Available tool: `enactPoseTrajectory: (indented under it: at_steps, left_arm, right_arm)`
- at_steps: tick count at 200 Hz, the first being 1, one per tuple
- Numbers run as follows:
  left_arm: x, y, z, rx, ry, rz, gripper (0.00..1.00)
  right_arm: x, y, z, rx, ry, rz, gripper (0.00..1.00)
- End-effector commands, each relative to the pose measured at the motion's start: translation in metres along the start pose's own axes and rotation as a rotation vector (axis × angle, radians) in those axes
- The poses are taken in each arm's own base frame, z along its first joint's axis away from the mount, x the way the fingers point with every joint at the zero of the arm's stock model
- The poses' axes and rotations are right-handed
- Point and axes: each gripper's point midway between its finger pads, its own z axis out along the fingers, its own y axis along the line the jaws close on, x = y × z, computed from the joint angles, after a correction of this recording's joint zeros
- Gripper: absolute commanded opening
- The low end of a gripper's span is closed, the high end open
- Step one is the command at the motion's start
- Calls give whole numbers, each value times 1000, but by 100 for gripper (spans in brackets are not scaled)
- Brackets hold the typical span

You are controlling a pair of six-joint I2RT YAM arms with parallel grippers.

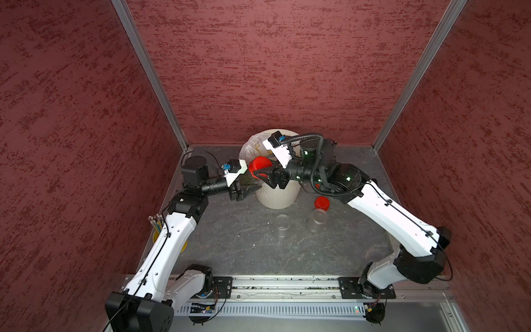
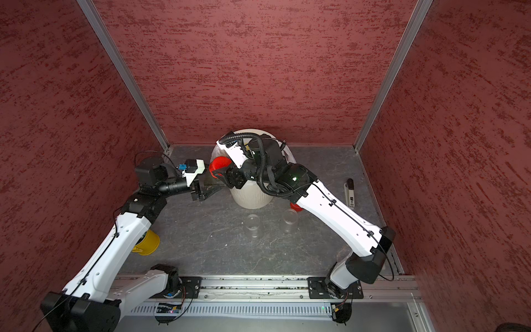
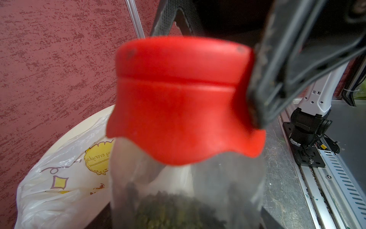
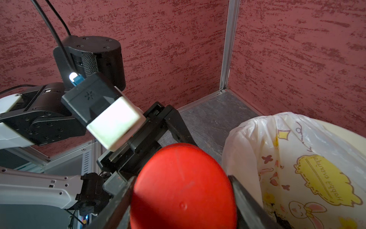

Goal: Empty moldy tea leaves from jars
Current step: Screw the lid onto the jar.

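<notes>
Left end effector (image 1: 254,187): clenched on the lower body of the held jar (image 3: 188,194), just beside the near-left rim of the bin (image 1: 275,198). The tea leaves (image 3: 170,210) sit dark and loose against the jar's base end. Judgement: the wall is thin, clear and smooth, so it is light, slippery and liable to flex under hard squeeze.

Red cap (image 3: 182,99): on the jar. My right end effector (image 4: 181,184) is grasping it, one jaw against each side. The stiff, wavy-skirted cap is the better purchase for twisting.

White bag (image 4: 257,138): lines the bin, open. Leaves will spill freely once uncapped.

Further right, on the desk (image 1: 244,244): two empty jars (image 1: 283,222) (image 1: 318,218) and a loose cap (image 1: 321,203).
</notes>
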Motion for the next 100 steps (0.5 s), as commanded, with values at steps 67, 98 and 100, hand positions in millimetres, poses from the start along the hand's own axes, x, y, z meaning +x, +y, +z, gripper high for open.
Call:
enactPoseTrajectory:
  at_steps: [67, 98, 100]
  left_arm:
    - [-8, -8, -3, 47, -22, 10, 63]
    - [-9, -11, -3, 65, -20, 2, 63]
    - [-9, -11, -3, 65, -20, 2, 63]
  right_arm:
    - [14, 16, -14, -170, 63, -347, 40]
    - [13, 9, -15, -230, 96, -426, 40]
    - [12, 10, -15, -239, 96, -430, 40]
